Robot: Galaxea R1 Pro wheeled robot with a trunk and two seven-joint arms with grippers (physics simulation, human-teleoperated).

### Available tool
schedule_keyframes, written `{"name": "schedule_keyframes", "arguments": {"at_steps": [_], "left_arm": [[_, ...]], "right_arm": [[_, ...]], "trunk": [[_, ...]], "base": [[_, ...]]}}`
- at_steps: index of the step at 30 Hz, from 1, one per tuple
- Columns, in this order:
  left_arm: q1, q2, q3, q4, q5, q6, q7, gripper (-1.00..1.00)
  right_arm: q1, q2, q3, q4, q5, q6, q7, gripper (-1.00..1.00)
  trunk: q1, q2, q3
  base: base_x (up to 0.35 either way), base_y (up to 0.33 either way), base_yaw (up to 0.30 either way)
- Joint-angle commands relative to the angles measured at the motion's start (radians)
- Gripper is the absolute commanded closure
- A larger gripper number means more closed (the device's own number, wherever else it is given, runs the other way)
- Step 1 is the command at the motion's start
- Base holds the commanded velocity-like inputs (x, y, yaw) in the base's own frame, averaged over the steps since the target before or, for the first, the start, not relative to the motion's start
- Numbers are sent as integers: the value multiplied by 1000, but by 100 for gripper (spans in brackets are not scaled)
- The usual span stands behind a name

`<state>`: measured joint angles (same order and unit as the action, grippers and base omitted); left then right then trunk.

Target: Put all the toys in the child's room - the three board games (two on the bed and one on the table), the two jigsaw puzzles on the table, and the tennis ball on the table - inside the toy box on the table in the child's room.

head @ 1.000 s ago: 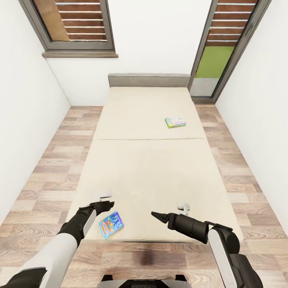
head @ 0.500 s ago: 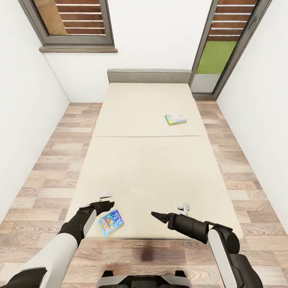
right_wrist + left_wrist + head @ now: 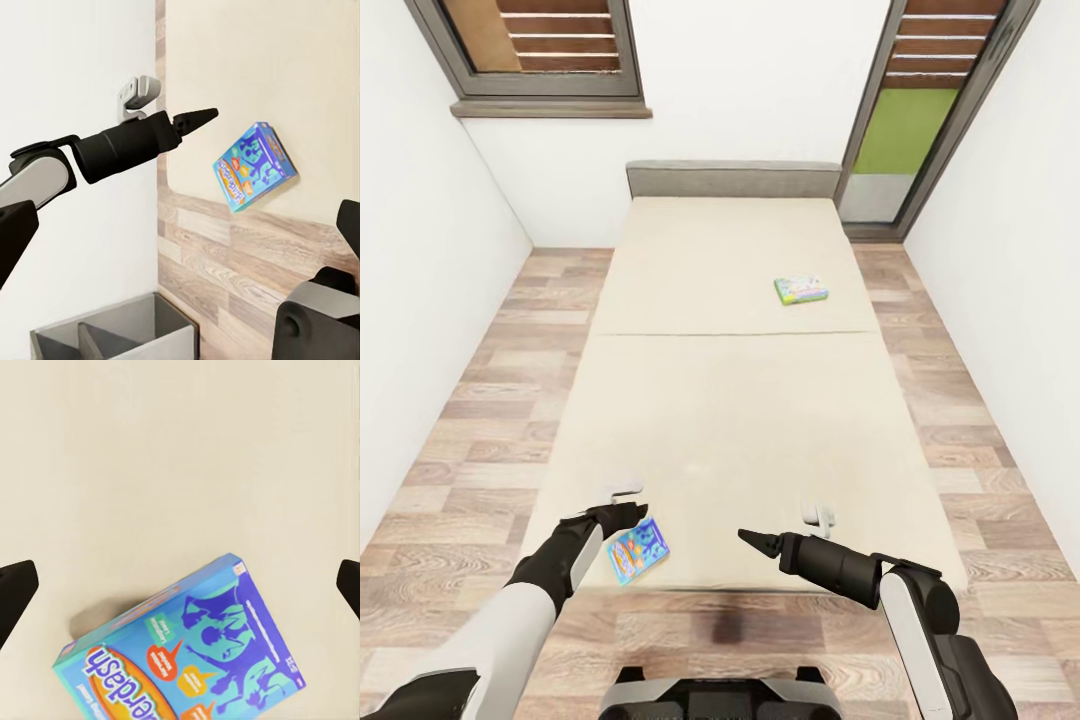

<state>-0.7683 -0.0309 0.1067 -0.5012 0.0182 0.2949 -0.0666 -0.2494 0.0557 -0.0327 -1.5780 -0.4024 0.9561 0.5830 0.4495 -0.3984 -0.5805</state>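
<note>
- The near board game (image 3: 637,550) lies flat on the bed (image 3: 740,420) by its foot edge, just beside the left gripper (image 3: 628,513); the far board game (image 3: 801,290) sits well up the mattress
- Left jaws stand wide in the wrist view; the right gripper (image 3: 752,540) is wide open too
- Lower the left jaws straight over the box, straddle its short sides, then close

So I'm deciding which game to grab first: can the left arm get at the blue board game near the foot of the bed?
Probably yes. The left hand hangs open right over the blue board game, which lies flat on the bed with nothing between them.
</note>
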Motion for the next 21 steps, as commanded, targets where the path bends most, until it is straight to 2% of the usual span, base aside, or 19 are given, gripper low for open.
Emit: {"name": "schedule_keyframes", "arguments": {"at_steps": [1, 21], "left_arm": [[0, -2, 8, -2, 2, 7, -6, -100], [0, -3, 10, -2, 2, 7, -3, -100]], "right_arm": [[-1, 1, -3, 0, 4, 6, 6, -100], [-1, 1, -2, 0, 4, 6, 7, -100]], "trunk": [[0, -2, -3], [0, -2, -36]], "base": [[0, 0, 0], [0, 0, 0]]}}
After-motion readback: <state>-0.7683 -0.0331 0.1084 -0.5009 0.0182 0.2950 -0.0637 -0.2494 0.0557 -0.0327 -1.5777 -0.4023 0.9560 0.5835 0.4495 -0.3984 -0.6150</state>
